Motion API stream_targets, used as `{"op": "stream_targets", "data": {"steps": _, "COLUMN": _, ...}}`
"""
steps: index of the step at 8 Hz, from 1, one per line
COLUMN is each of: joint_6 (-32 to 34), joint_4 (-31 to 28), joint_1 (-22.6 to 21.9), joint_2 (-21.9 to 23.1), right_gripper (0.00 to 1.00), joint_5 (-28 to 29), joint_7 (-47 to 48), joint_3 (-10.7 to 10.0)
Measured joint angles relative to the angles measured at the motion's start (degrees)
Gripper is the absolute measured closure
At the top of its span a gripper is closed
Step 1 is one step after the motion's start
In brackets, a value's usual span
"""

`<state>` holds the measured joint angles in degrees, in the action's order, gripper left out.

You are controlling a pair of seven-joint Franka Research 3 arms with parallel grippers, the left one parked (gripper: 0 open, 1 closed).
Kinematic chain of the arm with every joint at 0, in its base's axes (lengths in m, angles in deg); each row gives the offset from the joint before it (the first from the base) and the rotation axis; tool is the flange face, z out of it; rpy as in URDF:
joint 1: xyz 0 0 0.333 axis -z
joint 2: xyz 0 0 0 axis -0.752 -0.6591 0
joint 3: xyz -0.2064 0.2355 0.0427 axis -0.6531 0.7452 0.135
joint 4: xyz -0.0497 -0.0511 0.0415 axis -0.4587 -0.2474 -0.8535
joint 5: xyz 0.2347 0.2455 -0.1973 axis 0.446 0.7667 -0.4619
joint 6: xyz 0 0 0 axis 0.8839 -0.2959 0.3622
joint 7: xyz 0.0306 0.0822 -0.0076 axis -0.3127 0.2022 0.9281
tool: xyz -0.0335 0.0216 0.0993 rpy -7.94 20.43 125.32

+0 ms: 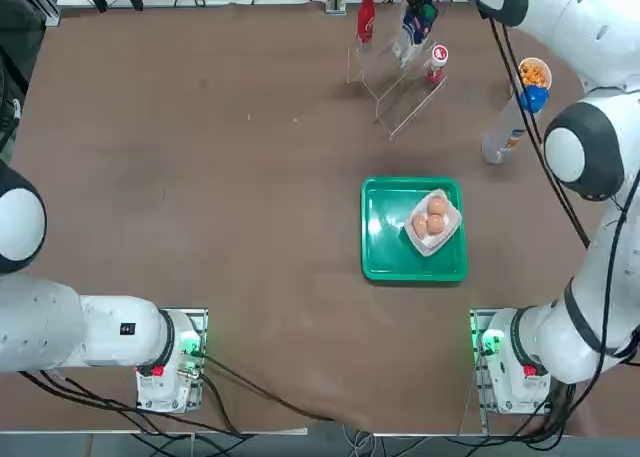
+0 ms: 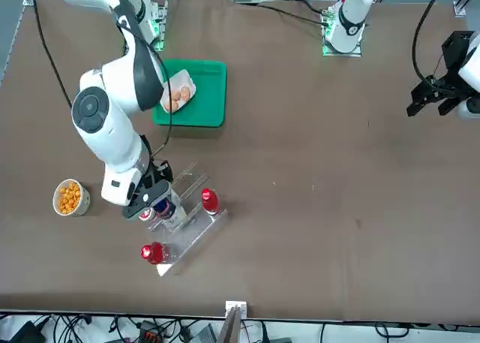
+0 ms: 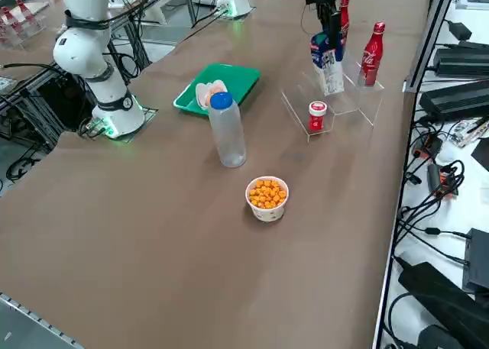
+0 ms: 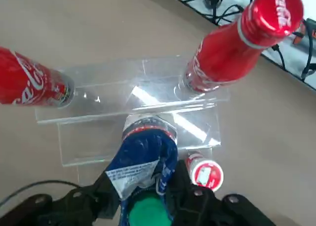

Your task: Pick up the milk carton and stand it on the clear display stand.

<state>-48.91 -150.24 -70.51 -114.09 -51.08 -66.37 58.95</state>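
Blue-and-white milk carton (image 3: 328,68), gripped near its top by right tool (image 4: 146,189), closed snugly around it. Stands roughly upright at the clear display stand (image 1: 402,95), between 2 red bottles (image 3: 372,55); can't tell if fully resting on a tier. Also has 1 small red-and-white container (image 3: 317,117) there. On worktop (image 1: 220,197): green tray (image 1: 385,232) with white dish (image 1: 426,247) holding 3 eggs (image 1: 436,224); blue-capped bottle (image 3: 228,135) near cup (image 3: 267,213) of orange pieces (image 3: 267,194).
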Motion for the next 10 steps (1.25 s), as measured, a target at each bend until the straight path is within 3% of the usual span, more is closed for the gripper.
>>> {"op": "stream_targets", "data": {"steps": 3, "joint_6": -2.3, "joint_4": 0.1, "joint_1": 0.0, "joint_2": -0.9, "right_gripper": 0.48, "joint_5": 0.0, "joint_7": 0.0, "joint_3": 0.0}}
{"op": "stream_targets", "data": {"steps": 5, "joint_6": -2.7, "joint_4": 0.1, "joint_1": 0.0, "joint_2": -1.0, "right_gripper": 0.36, "joint_5": 0.0, "joint_7": 0.1, "joint_3": 0.0}}
{"op": "stream_targets", "data": {"steps": 7, "joint_6": -3.4, "joint_4": 0.1, "joint_1": -0.1, "joint_2": -1.4, "right_gripper": 0.03, "joint_5": 0.0, "joint_7": 0.7, "joint_3": 0.0}}
{"op": "stream_targets", "data": {"steps": 10, "joint_6": -6.1, "joint_4": 1.6, "joint_1": -0.1, "joint_2": -1.4, "right_gripper": 0.0, "joint_5": 0.0, "joint_7": 1.4, "joint_3": 0.0}}
